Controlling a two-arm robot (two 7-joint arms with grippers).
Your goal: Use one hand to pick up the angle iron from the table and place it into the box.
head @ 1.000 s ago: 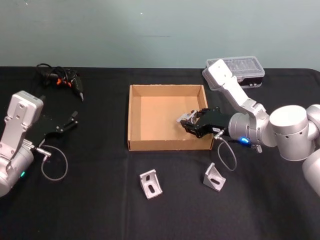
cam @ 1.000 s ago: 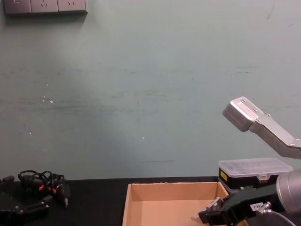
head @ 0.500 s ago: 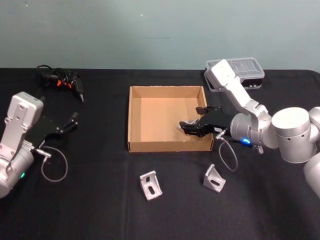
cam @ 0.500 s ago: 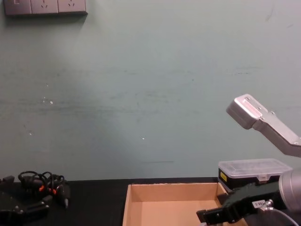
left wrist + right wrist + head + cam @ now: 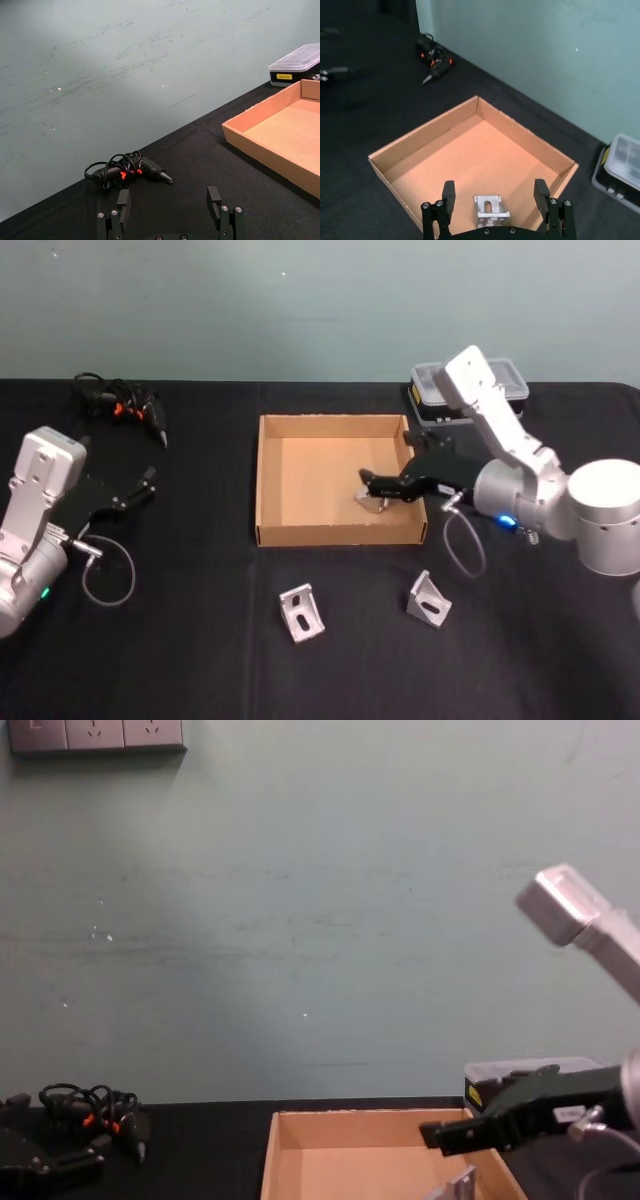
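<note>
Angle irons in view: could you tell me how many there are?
3. One angle iron lies in the box near its right wall; two rest on the table before it, left and right.

Angle iron in box — right end effector above

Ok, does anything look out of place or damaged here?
Nothing stands out: one angle iron lies inside the box under the open right gripper, two other angle irons lie on the table before it.
</note>
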